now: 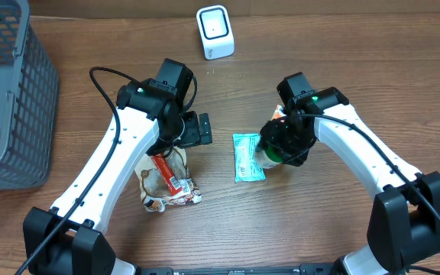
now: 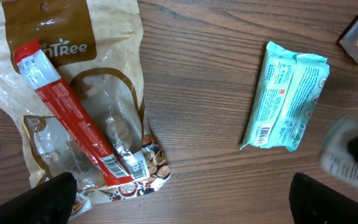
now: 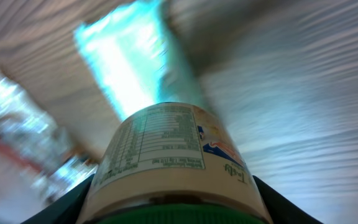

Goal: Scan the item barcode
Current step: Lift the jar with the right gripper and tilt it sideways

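Wood-grain table [image 1: 342,46], right jaws gripping round labelled bottle [image 3: 166,155] (green cap [image 3: 166,219]), left jaws open above crinkly snack bag [image 2: 110,37]

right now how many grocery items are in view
5: a brown snack bag left of centre, a red stick pack lying on it, a teal packet mid-table, an orange packet near it, a green-lidded jar in the right end effector. More may be hidden.
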Robot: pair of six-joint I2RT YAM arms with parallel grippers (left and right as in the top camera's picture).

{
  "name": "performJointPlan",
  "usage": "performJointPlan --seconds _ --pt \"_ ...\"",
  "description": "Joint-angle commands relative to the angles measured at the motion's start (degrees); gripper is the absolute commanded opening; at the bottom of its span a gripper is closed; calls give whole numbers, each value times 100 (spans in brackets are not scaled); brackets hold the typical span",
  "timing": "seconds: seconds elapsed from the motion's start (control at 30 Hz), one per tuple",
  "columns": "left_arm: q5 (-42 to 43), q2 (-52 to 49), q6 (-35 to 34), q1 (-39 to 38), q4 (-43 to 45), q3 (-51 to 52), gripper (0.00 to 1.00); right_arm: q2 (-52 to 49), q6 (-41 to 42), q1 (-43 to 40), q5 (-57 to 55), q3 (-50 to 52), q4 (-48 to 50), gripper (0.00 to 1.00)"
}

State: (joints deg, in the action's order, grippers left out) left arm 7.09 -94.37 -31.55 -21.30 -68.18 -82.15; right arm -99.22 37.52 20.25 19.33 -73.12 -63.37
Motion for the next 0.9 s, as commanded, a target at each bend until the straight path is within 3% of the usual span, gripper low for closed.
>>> performJointPlan --seconds 0.0,0.43,0.87 --pt "0 -2 -79 -9 -15 -37 100 140 20 -11 1311 -131 0 4" --pt "0 -2 -79 -7 -15 -37 100 140 22 -13 2535 -125 -426 4" --pt "-223 -2 127 0 -13 -39 100 140 24 -13 2579 -125 -664 4"
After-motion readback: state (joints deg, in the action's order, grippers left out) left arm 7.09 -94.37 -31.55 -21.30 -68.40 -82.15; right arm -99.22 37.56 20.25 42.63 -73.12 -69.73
